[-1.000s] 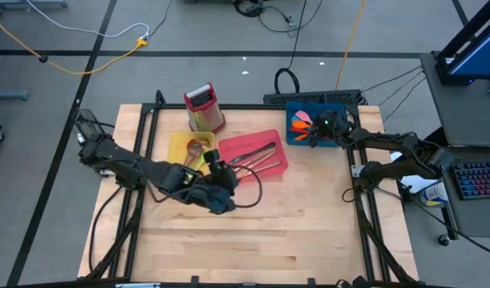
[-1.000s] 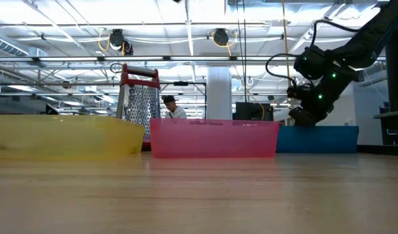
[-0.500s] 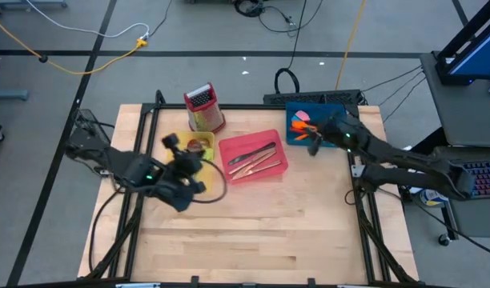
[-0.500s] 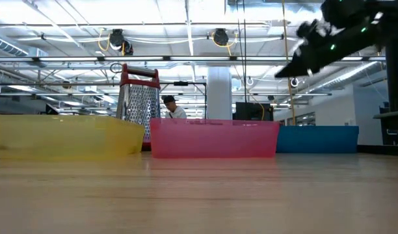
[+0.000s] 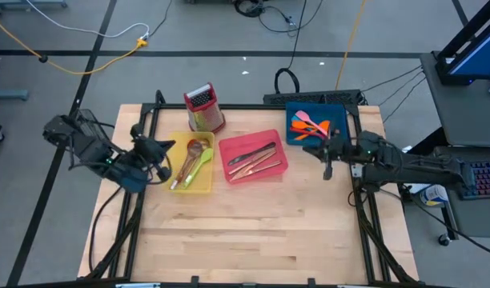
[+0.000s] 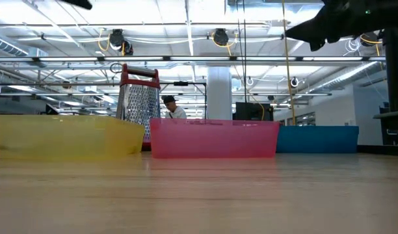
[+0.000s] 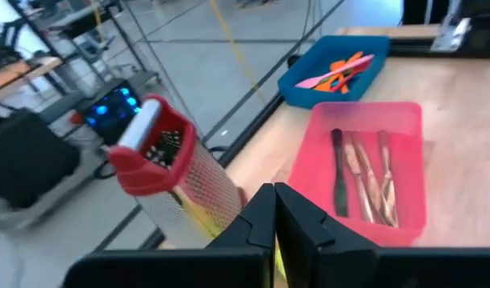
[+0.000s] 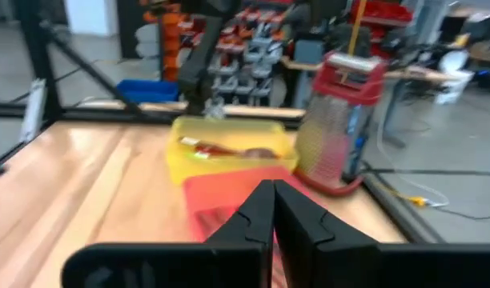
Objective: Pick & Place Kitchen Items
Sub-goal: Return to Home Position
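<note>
Going home looks like the step now, since every utensil I can see lies in a tray. The orange and pink spatulas (image 5: 309,124) are in the blue tray (image 5: 342,118). The dark and copper cutlery (image 5: 251,158) is in the pink tray (image 5: 282,163). The left claw (image 7: 274,210) hangs by the yellow tray (image 5: 176,142) and the right claw (image 8: 273,210) near the blue one. Both are empty, fingers pressed together. Next, each arm should fold to rest. The wooden counter (image 5: 253,232) stands in a big workshop with ceiling lights.

Wooden table (image 5: 253,232) bears a yellow tray (image 5: 178,144), a pink tray (image 5: 253,136) just beside it and a blue tray (image 5: 335,112) at the far right corner, with an upright grater (image 5: 203,108) behind the yellow one.
</note>
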Tool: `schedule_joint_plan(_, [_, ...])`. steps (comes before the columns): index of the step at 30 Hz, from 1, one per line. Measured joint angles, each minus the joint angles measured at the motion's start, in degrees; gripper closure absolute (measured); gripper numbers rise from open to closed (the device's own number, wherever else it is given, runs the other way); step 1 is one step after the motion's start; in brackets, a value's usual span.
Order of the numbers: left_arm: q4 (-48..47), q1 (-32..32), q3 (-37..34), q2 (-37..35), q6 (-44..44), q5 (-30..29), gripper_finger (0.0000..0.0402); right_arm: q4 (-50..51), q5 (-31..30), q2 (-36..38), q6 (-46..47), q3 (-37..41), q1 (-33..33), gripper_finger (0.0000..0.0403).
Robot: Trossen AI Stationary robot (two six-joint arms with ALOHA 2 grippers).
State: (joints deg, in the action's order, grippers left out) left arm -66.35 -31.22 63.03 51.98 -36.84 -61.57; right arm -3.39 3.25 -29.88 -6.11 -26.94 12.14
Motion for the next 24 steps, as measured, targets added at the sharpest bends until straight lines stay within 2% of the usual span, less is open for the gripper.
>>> schedule_joint_plan(3, [8.5, -1.3, -8.8, -6.4, 3.5, 0.0, 0.0387, 2.3, 0.0, 0.0, 0.7, 0.0, -2.5, 0.04])
schedule_joint_plan(6, [21.2, -2.3, -18.0, -12.1, 12.2, 1.5, 0.0396, 1.5, 0.0, 0.1, 1.4, 1.3, -4.5, 0.0402])
schedule_joint_plan(8, [31.3, -2.3, -23.6, -15.3, 19.5, 6.5, 0.0398, 1.6, 0.0, 0.7, 1.4, 2.3, -5.6, 0.0401])
schedule_joint_plan(12, [51.6, -1.4, -33.3, -20.6, 32.4, 20.9, 0.0391, 1.4, 0.0, 2.3, 1.6, 4.3, -7.7, 0.0402])
schedule_joint_plan(16, [67.9, 0.1, -40.7, -23.9, 44.0, 27.5, 0.0398, 0.4, 0.1, 4.3, 1.6, 5.9, -9.6, 0.0402])
schedule_joint_plan(19, [76.0, 2.1, -45.2, -25.7, 49.9, 30.5, 0.0394, -0.3, 0.1, 6.2, 1.6, 6.0, -10.7, 0.0402])
schedule_joint_plan(24, [79.5, 5.7, -50.5, -28.4, 49.6, 31.6, 0.0389, -0.2, 0.1, 10.0, 1.0, 6.1, -11.7, 0.0402])
